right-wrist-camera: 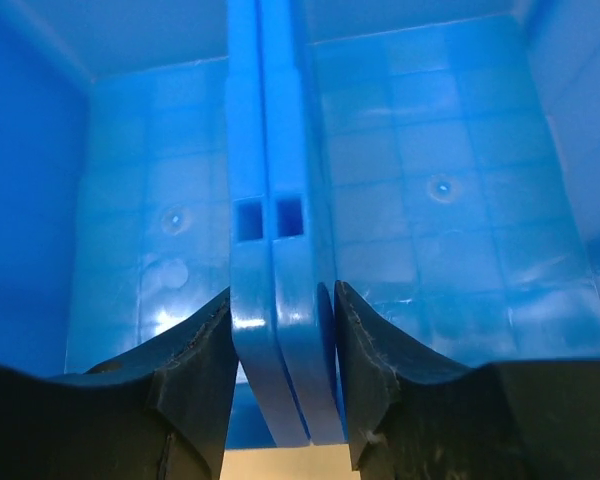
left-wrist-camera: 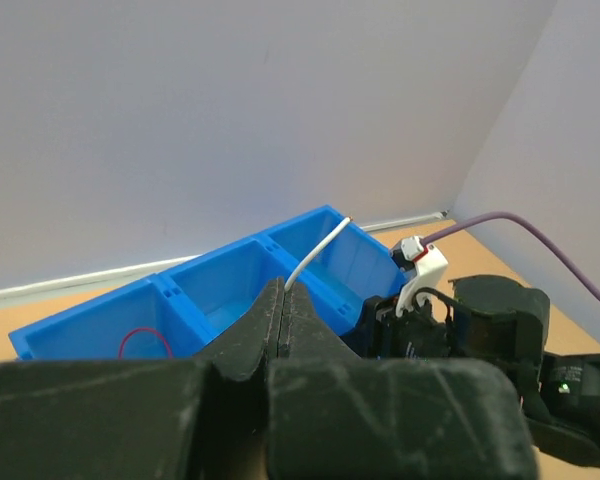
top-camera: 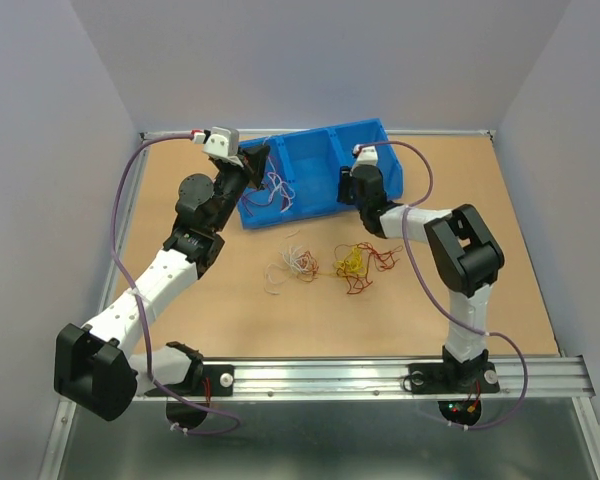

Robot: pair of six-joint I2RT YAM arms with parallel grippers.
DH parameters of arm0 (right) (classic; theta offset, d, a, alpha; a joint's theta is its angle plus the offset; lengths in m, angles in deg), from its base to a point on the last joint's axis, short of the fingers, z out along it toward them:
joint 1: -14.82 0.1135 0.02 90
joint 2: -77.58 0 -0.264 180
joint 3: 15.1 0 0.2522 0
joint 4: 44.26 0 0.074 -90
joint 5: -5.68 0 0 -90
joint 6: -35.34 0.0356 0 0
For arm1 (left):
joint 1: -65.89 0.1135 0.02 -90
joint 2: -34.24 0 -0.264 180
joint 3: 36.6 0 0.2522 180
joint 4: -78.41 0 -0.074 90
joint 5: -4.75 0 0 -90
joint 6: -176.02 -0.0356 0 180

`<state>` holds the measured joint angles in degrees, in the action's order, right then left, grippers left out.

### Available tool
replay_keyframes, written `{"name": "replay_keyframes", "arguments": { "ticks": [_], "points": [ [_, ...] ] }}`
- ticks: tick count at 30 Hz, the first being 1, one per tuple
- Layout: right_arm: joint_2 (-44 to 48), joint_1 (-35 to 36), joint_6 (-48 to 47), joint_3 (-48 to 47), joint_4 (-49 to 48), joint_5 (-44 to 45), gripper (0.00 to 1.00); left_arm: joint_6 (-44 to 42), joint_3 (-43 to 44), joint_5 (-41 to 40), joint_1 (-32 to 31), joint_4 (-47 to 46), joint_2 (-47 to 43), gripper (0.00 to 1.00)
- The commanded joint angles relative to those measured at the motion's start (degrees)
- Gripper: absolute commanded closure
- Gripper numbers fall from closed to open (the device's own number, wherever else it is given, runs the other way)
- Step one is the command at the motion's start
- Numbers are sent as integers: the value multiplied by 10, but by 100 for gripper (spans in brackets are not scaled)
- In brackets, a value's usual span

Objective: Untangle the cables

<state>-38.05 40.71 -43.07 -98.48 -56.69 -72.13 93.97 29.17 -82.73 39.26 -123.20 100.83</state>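
Our left gripper is pinched tight on one white wire high above the blue bin, and our right gripper clamps the bin's divider. The other cables lie tangled behind both hands, on the base side. The next move, we judge, is to release this strand into the bin.

The left arm stretches forward from its base with the elbow bent and the wrist angled rightward. The left gripper has both fingers pressed flat together, and a thin white wire rises from just between the tips. The right arm folds sharply at the elbow, its forearm running leftward. The right gripper is partly spread, and its fingers seem to touch either side of a blue divider lodged between them.
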Motion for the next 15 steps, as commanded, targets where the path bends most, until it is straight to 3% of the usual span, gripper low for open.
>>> {"name": "replay_keyframes", "arguments": {
  "ticks": [1,5,15],
  "points": [
    [51,49,45,38,-39,48,55,-6,-7,-7,-3,-40,-14,100],
    [66,65,64,63,-41,56,72,-8,-8,-11,-3,-41,-14,100],
    [118,96,53,119,-52,62,72,-25,21,-8,-3,-57,39,100]
  ]
}}
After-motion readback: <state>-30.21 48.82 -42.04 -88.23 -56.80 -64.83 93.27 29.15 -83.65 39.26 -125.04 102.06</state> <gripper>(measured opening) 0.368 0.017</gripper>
